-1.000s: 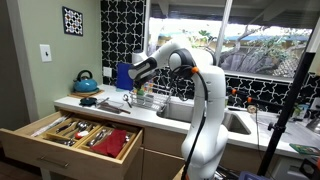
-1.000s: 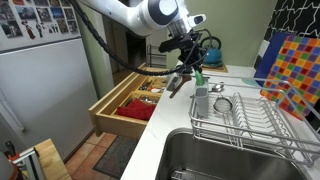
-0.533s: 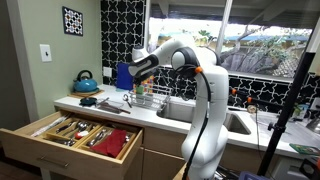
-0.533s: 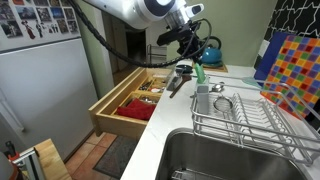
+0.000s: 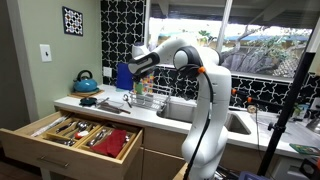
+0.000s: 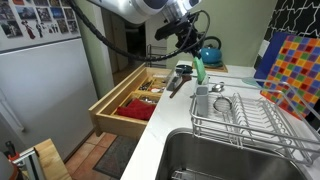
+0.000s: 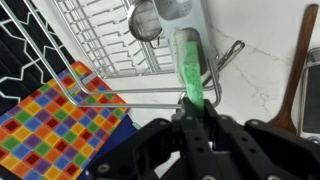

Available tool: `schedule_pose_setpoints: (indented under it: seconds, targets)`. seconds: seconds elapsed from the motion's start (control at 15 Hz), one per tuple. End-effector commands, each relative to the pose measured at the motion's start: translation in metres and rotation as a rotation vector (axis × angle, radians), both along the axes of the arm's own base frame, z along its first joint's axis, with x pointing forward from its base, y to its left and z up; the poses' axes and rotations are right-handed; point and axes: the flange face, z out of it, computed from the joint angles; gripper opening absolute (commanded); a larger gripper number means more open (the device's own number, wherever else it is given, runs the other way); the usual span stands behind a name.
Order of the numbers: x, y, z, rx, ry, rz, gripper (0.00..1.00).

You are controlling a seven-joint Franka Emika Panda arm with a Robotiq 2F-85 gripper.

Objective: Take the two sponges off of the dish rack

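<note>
My gripper [image 6: 193,57] is shut on a long green sponge [image 6: 199,71], which hangs upright from the jaws above the counter, over the grey cup at the left end of the wire dish rack [image 6: 250,118]. In the wrist view the green sponge [image 7: 189,70] sticks out from between the fingers [image 7: 191,112], with the rack's wires [image 7: 105,40] beside it. The rack also shows in an exterior view [image 5: 151,100] below the gripper [image 5: 140,80]. I cannot make out a second sponge.
A metal cup [image 6: 202,99] and a strainer [image 6: 223,102] stand in the rack. A multicoloured mat [image 6: 291,60] leans behind it. The wooden drawer [image 6: 133,102] is pulled open. Utensils [image 6: 178,80] and a teal kettle [image 6: 210,52] are on the counter. The sink [image 6: 225,160] lies beside the rack.
The gripper has risen with the green sponge in it, lifting it higher above the rack's end.
</note>
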Motion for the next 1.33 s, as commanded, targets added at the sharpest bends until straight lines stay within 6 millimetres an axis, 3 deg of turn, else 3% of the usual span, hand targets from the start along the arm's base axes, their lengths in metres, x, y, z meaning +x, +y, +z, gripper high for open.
schedule_pose_setpoints:
  seconds: [0.0,0.27,0.6,0.73,1.13,1.27]
  targets:
    - [-0.006,0.006,0.012,-0.018,-0.014,0.022,0.07]
    - [-0.009,0.01,0.021,-0.017,-0.027,0.028,0.07]
    - [-0.026,0.032,0.026,0.224,0.053,0.219,0.07]
    - [-0.036,0.029,0.023,0.317,0.148,0.174,0.07]
    - [-0.064,-0.003,-0.034,0.343,0.462,-0.043,0.07]
    - [-0.066,-0.01,-0.054,0.398,0.492,0.028,0.07]
